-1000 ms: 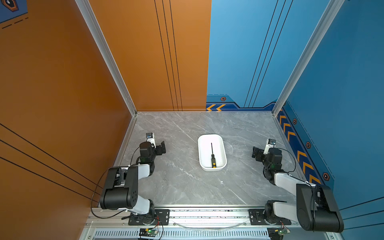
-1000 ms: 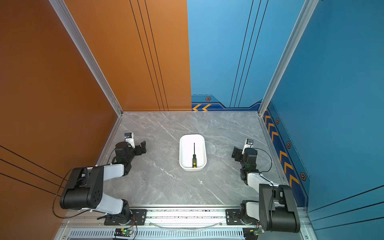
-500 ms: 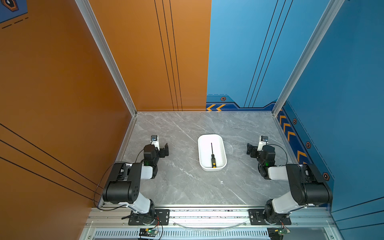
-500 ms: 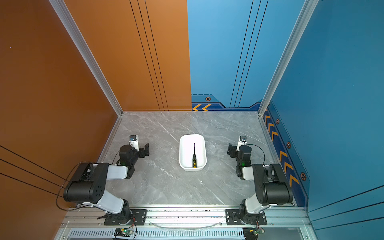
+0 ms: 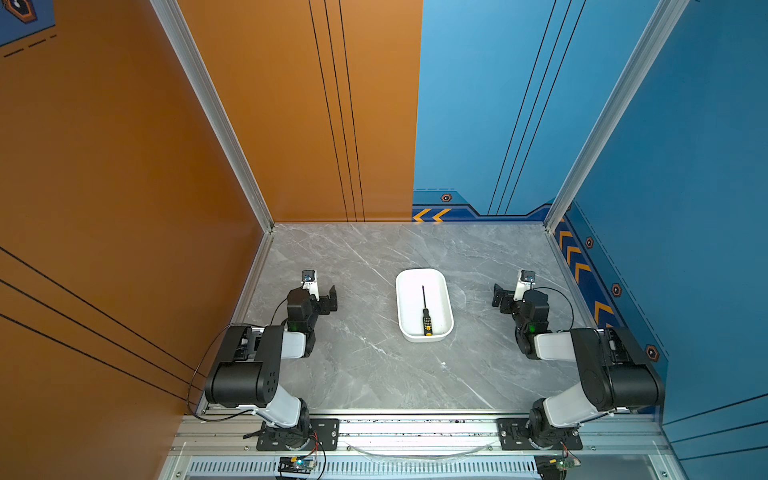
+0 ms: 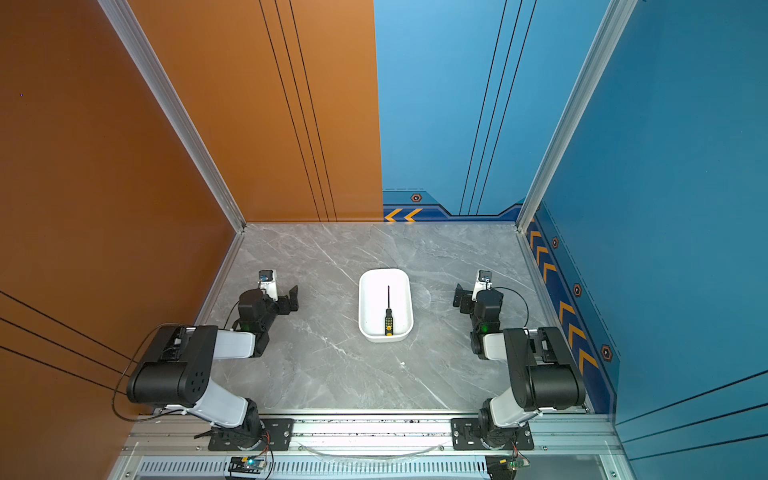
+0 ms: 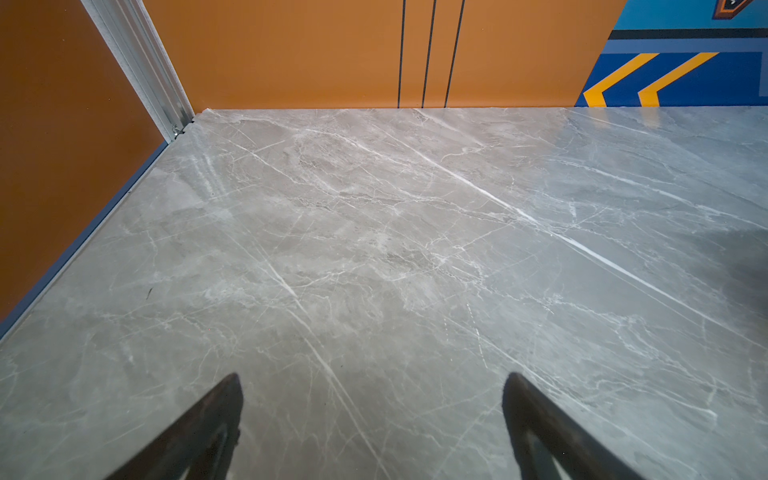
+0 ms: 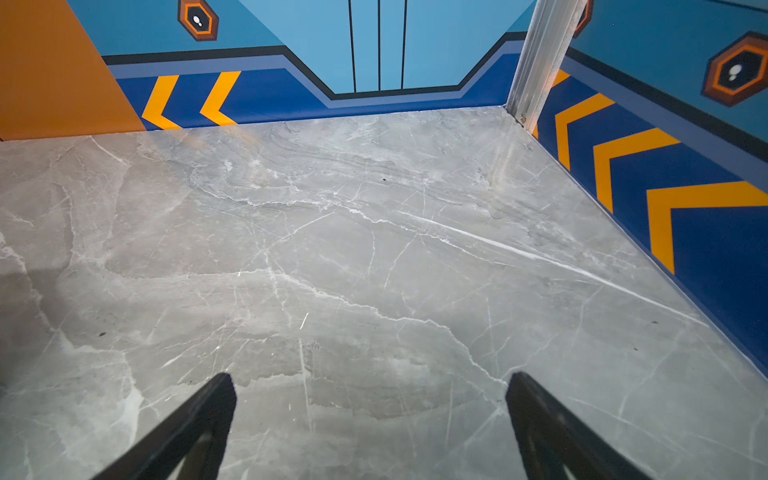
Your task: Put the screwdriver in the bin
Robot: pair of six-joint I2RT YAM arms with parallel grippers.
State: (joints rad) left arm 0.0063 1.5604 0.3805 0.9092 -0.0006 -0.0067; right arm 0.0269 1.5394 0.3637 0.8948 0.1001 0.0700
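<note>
The left gripper (image 7: 372, 378) and the right gripper (image 8: 370, 376) each have jaws wide apart, holding nothing. Between them, the screwdriver (image 5: 426, 316) lies inside the white bin (image 5: 440, 291), yellow end nearest. Its handle marks are too small to read.

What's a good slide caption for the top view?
Screwdriver lies in the white bin; left gripper and right gripper open, either side.
</note>
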